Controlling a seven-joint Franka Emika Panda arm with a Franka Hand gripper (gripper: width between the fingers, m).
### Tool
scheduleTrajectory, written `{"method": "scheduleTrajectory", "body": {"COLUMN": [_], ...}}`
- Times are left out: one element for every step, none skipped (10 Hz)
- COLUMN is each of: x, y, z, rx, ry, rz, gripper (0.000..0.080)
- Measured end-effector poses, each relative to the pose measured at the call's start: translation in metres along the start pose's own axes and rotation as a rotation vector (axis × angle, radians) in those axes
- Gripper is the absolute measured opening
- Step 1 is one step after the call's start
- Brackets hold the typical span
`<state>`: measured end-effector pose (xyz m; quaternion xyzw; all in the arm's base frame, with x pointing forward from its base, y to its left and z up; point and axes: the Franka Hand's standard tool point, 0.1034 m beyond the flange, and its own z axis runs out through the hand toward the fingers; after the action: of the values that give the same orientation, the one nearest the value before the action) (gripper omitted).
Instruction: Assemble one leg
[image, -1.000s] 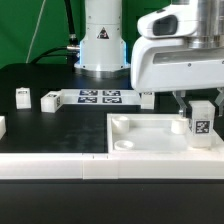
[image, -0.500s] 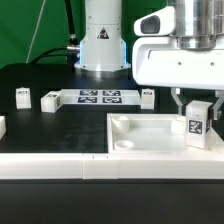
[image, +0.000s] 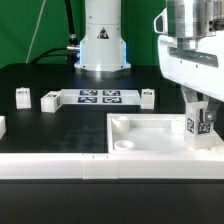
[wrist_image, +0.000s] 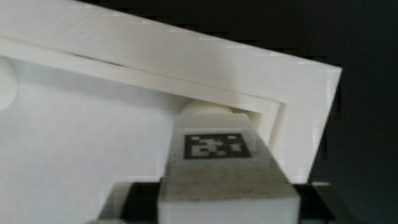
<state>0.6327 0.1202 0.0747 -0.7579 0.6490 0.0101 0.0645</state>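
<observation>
The gripper (image: 200, 122) is pinching the leg (image: 199, 127) between its two fingers, holding it upright with its black-and-white tag facing the exterior camera. The leg is standing in the corner of the big white panel (image: 150, 138) on the exterior view's right, down inside the panel's raised rim. In the wrist view the leg (wrist_image: 217, 150) is pointing straight at that inner corner of the panel (wrist_image: 160, 70), its tag showing plainly. The panel is lying flat on the black counter (image: 40, 125). Behind it, the marker board (image: 100, 97) is lying in front of the arm's base (image: 100, 45). Three other small white blocks are sitting on the counter: two (image: 22, 96) (image: 50, 100) to the exterior view's left of the marker board and one (image: 147, 97) just beside its other end
</observation>
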Motion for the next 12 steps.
{"method": "scheduleTrajectory", "body": {"x": [0.0004,0.0008,0.0004,0.0004,0.0002,-0.0003,-0.001,-0.0025,-0.0037,-0.002,0.001,0.0028], "y": [0.0,-0.0003,-0.0002,-0.0002,-0.0001,-0.0001,-0.0005,-0.0001,-0.0019,-0.0025,-0.0043,-0.0052], "z": [0.0003,0.0004,0.0005,0.0006,0.0007,0.0005,0.0003,0.0007,0.0008,0.0016,0.0016,0.0019], "rx": [0.001,0.003,0.003,0.003,0.003,0.001,-0.003,-0.024,-0.028,-0.032,-0.035,-0.036], "ry": [-0.006,-0.018,-0.017,-0.017,-0.017,-0.018,-0.017,-0.014,-0.017,-0.021,-0.026,-0.029], "rz": [0.092,0.162,0.195,0.155,0.109,0.054,-0.028,-0.223,-0.349,-0.464,-0.625,-0.738], "gripper": [0.0291,0.0291,0.0291,0.0291,0.0348,0.0557,0.0557,0.0621,0.0644,0.0644,0.0644,0.0648]}}
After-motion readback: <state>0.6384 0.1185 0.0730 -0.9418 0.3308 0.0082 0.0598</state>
